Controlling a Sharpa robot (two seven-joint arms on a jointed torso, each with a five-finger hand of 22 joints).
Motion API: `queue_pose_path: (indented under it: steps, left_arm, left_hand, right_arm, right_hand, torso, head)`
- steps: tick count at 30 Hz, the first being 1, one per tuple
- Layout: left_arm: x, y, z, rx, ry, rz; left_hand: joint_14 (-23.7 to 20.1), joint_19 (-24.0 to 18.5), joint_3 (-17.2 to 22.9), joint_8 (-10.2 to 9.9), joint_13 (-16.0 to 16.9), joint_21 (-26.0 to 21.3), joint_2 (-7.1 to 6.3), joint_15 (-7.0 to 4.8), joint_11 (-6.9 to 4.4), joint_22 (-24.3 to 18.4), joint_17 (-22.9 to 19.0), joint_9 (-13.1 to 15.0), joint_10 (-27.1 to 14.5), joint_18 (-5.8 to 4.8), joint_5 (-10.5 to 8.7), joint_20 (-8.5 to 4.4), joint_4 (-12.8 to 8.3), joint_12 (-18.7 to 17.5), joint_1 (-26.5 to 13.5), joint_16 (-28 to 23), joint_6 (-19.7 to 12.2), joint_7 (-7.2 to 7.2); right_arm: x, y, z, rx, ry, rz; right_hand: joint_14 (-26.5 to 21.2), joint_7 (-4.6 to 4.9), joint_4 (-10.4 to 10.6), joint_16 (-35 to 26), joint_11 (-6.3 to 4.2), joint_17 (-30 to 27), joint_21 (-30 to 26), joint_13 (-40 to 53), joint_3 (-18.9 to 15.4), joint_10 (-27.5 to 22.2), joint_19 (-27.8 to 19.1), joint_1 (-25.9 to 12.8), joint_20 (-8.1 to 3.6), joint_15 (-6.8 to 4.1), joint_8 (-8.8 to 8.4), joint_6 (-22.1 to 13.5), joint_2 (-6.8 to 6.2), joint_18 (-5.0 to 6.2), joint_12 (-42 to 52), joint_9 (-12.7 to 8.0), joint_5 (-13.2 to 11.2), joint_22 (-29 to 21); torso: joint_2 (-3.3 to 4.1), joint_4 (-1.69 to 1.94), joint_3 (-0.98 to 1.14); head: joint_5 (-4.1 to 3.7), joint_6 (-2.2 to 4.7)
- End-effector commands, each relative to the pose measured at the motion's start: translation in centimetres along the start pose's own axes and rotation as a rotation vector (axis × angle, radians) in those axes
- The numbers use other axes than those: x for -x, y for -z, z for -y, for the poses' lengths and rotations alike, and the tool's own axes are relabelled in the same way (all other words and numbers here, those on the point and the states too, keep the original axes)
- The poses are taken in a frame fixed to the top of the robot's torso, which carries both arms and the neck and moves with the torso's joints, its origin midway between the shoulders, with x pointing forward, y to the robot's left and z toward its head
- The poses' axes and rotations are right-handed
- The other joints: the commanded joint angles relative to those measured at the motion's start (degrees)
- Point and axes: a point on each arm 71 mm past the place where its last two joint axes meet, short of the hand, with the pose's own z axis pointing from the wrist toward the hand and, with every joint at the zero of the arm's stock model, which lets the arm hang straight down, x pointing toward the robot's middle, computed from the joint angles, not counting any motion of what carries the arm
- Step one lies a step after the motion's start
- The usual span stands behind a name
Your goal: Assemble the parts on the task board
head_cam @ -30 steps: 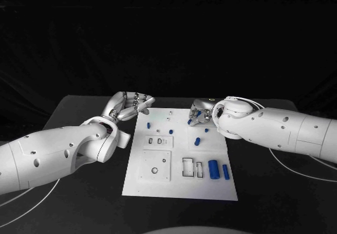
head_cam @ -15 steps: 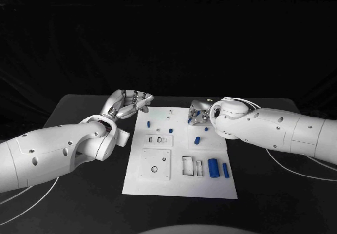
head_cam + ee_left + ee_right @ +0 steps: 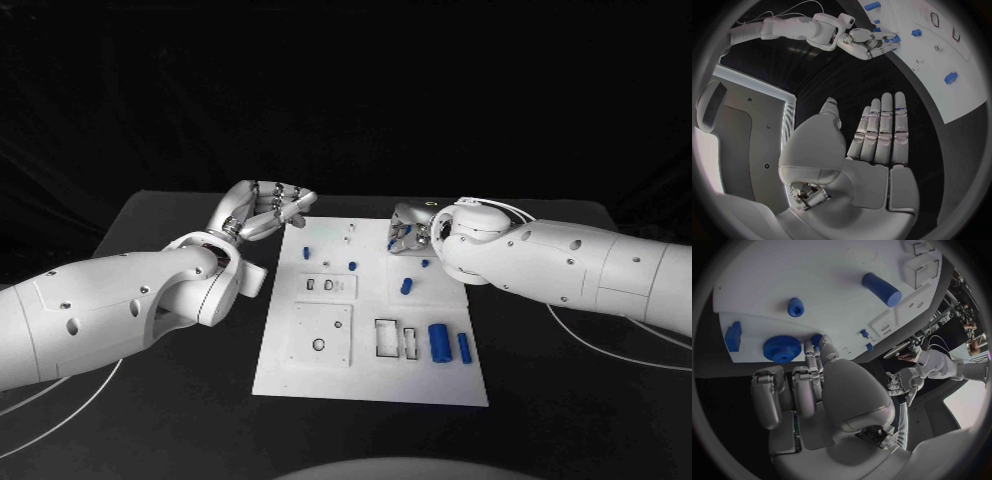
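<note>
Change over the last second was small: the right hand [image 3: 410, 232] had edged a little farther up the task board [image 3: 372, 375], sitting over its far right part, and the left hand [image 3: 268, 212] had stayed still at the board's far left corner, off the plate. No part on the board looked moved. My read: still positioning for a pick at the far end, no assembly step done yet.

Left hand fingers [image 3: 879, 131] lay straight and side by side in the left wrist view, palm bare, holding nothing.

Right hand fingers [image 3: 804, 385] were curled inward, tips right at a blue gear-like part [image 3: 782, 349] and a second blue piece [image 3: 817, 340] just beside it. Could not tell whether anything was pinched or merely touched; the hand's own bulk hid the contact.

Loose parts on the board: two blue cylinders [image 3: 440, 345] lying side by side near the right edge, a small blue peg [image 3: 407, 286] mid-board, small blue pieces [image 3: 306, 253] toward the far left. Rectangular slots [image 3: 387, 341] and a ring recess [image 3: 317, 345] sat unfilled at the near middle.

Hidden or unclear: the board's far right corner lay under the right hand in the head view, and the tiny far pieces were too small to identify.
</note>
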Motion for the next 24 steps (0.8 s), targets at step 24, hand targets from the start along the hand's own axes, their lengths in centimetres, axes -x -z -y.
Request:
queue_pose_path:
  steps: [24]
  left_arm:
    - [-0.1,-0.1,0.4,-0.019,0.005,-0.007]
  left_hand:
    - [-0.9,-0.5,-0.3,0.0,0.1,-0.8,0.56,0.10,0.07,-0.3,-0.3,0.1,-0.3,0.07,-0.35,0.24,0.0,-0.1,0.3,-0.6,0.0,0.31]
  right_arm:
    - [2.0,0.8,-1.1,0.146,-0.096,0.302]
  right_hand:
    - [6.0,-0.56,0.2,0.2,-0.72,15.1,0.3,0.0,3.0,6.0,6.0,2.0,-0.83,-0.42,1.18,5.3,0.78,-0.38,-1.3,0.8,-0.1,15.1]
  torso:
    - [0.04,0.04,-0.03]
  head:
    - [1.28,1.52]
